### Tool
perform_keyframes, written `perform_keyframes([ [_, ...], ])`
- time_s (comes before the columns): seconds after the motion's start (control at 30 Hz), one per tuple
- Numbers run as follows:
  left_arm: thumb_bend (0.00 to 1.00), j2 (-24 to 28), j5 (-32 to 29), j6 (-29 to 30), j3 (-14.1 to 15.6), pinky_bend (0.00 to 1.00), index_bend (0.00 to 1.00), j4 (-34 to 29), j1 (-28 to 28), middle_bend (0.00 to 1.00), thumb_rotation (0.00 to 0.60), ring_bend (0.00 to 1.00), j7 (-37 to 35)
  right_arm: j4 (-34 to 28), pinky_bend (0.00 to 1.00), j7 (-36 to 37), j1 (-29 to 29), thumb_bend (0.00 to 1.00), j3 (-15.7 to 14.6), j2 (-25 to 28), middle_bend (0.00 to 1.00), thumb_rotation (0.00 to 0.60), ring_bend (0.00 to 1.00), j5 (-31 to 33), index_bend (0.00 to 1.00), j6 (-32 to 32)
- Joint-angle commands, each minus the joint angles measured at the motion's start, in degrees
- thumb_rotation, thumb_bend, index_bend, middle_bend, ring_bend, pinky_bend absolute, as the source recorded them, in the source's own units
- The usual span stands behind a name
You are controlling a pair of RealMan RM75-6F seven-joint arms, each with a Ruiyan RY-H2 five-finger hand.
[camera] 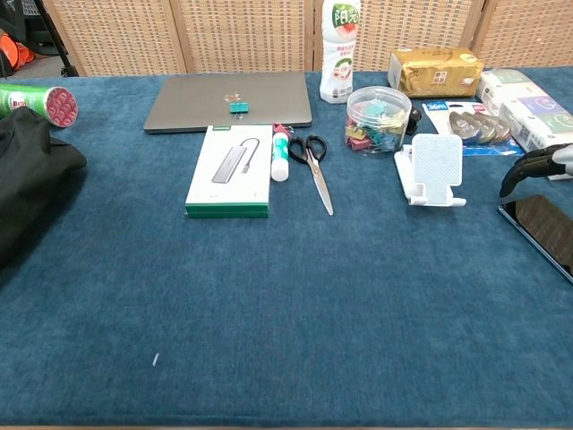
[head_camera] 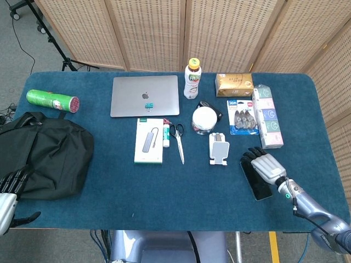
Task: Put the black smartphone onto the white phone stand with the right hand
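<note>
The flat black smartphone [head_camera: 256, 178] lies on the blue table cloth [head_camera: 164, 186], just right of the white plastic phone stand [head_camera: 219, 149]. The right hand [head_camera: 266, 164] hovers over its far end, fingers spread, holding nothing. Grabbing, lifting and placing are all left.

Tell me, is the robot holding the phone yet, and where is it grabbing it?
Not yet. The right hand hovers over the far end of the black smartphone, which lies flat on the table. The left hand holds nothing.
</note>
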Motion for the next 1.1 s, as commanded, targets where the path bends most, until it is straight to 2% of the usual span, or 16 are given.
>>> perform_keyframes([
  [0.03,0.00,0.0,-0.1,0.0,0.0,0.06,0.00,0.0,0.0,0.00,0.600,0.00,0.1,0.1,0.05,0.3,0.5,0.00,0.5,-0.7,0.16,0.600,0.04,1.5,0.19,-1.5],
  [0.27,0.00,0.1,-0.3,0.4,-0.1,0.06,0.00,0.4,0.2,0.00,0.600,0.00,-0.8,1.0,0.05,-0.9,0.8,0.00,0.0,-0.5,0.16,0.600,0.04,3.6,0.21,-4.7],
  [0.5,0.00,0.1,-0.2,0.1,0.0,0.06,0.00,0.4,0.1,0.00,0.600,0.00,-0.6,1.7,0.05,0.5,-0.4,0.00,-1.7,2.1,0.23,0.600,0.06,4.1,0.28,-5.4],
  [0.83,0.00,-0.3,-0.2,-0.2,0.0,0.06,0.00,0.1,0.1,0.00,0.600,0.00,0.5,2.9,0.05,7.5,-2.8,0.00,-4.8,5.8,0.25,0.600,0.08,1.6,0.31,-3.6],
  [0.97,0.00,-0.3,-0.3,-0.3,0.0,0.06,0.00,0.0,0.1,0.00,0.600,0.00,0.7,3.4,0.05,12.2,-4.6,0.00,-5.3,7.3,0.24,0.600,0.08,-1.9,0.31,3.4],
  [1.1,0.00,-0.2,-0.2,-0.1,0.0,0.06,0.00,0.0,0.1,0.00,0.600,0.00,0.4,6.7,0.05,11.3,-6.3,0.00,-6.4,7.4,0.11,0.600,0.04,-5.7,0.27,9.5],
])
